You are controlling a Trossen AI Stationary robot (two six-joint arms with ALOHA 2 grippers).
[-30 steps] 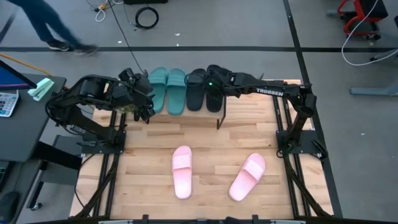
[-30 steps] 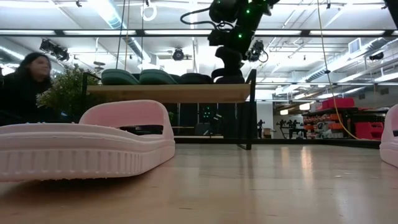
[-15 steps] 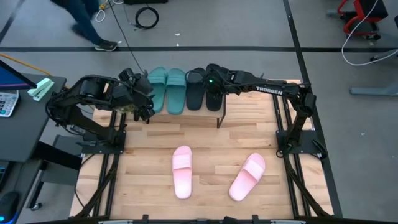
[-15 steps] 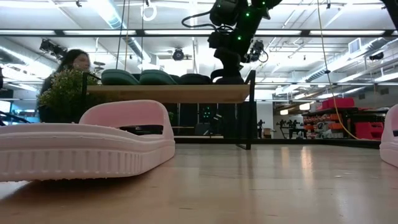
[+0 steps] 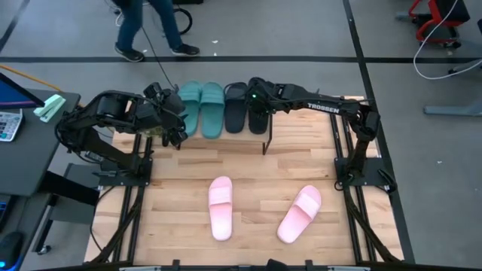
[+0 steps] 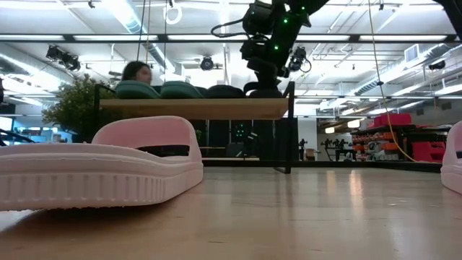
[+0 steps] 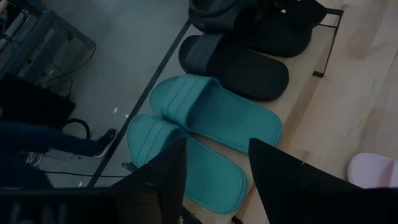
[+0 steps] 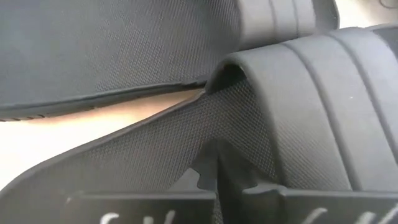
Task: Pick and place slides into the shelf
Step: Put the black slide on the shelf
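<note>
Wooden counter (image 5: 248, 173), open lab floor behind; a person (image 5: 147, 26) is seen walking past at the far side. Nearest, two pink slides (image 5: 220, 208) (image 5: 300, 213) lie on the counter, apart, not yet shelved. Farther back, the shelf (image 6: 195, 107) carries two teal slides (image 5: 191, 108) (image 5: 213, 109) and two black slides (image 5: 236, 107) (image 5: 260, 113). The right end effector (image 8: 214, 168) sits on the outer black slide; its fingers appear together against the footbed, though a grip cannot be confirmed. The left end effector (image 7: 214, 168) waits beside the teal pair, fingers apart. Judged four of six done.

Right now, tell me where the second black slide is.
In the high view, the second black slide lies rightmost on the shelf, beside the first black slide, under the right gripper.
</note>
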